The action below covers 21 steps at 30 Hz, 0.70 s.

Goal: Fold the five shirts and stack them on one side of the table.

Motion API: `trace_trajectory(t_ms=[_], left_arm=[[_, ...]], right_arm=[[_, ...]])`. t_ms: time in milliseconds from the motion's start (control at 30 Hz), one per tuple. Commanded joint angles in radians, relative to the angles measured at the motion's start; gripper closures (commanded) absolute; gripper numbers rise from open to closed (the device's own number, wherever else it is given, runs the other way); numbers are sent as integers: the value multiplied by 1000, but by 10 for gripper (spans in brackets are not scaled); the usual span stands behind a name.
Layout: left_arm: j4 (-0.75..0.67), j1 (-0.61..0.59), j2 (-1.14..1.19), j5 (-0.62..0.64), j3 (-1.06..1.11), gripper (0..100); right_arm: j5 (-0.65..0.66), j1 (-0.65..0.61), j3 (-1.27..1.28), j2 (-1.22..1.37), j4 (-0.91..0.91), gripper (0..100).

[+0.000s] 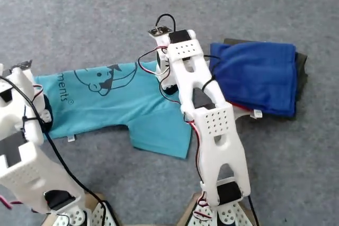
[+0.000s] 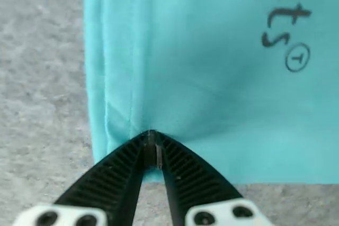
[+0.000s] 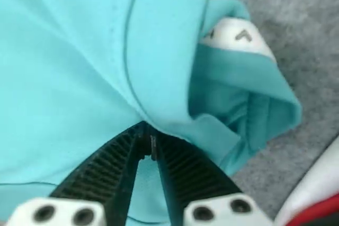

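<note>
Bench (image 1: 79,19): grey, felt-like cover that ran across the whole high view.
Teal shirt (image 1: 116,104): lay flat on the bench left of centre in the high view, printed side up, with a dark line drawing and lettering across the chest. One sleeve was spread toward the lower centre of the frame.
Left arm (image 1: 21,130): white, stood at the lower left of the high view, its head at the shirt's left end beside the lettering.
Left fingers (image 2: 122,168): black and ribbed, clenched tip to tip on the teal shirt (image 2: 212,78) at its stitched hem edge, close to a corner. Grey bench (image 2: 37,78) lay just beside that edge.
Right arm (image 1: 212,125): white and perforated, ran from the lower centre of the high view up to the centre, over the shirt's right end. Black and red wires looped along it.
Right fingers (image 3: 114,162): clenched on a fold of the teal shirt (image 3: 69,67) just beside the collar. The collar was rumpled up, with a white neck label (image 3: 235,35) showing inside it.
Blue shirt (image 1: 257,75): folded to a rectangle at the right of the high view, just right of the right arm, on top of the stack.
Dark shirt (image 1: 301,72): folded, under the blue one, its edge showing along the stack's right and upper sides.
Red edge (image 1: 241,108): a thin strip under the stack's lower left side, beside a small white tag (image 1: 258,113) — what it belonged to could not be told.
</note>
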Motion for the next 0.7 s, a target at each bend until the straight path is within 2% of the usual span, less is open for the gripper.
trace_trajectory(t_ms=[0,233,367,467,667], left_arm=[[-6,-7,-100,-54,50,972],[-8,-70,-184,-60,96,972],[-8,-113,-181,-172,96,971],[-8,-108,-181,-206,87,971],[66,-82,-236,-204,-74,971]], right_arm=[[8,34,-35,2,2,984],[9,34,-35,2,2,984],[11,31,-61,1,21,984],[20,29,-179,1,121,984],[17,46,-226,-111,130,984]])
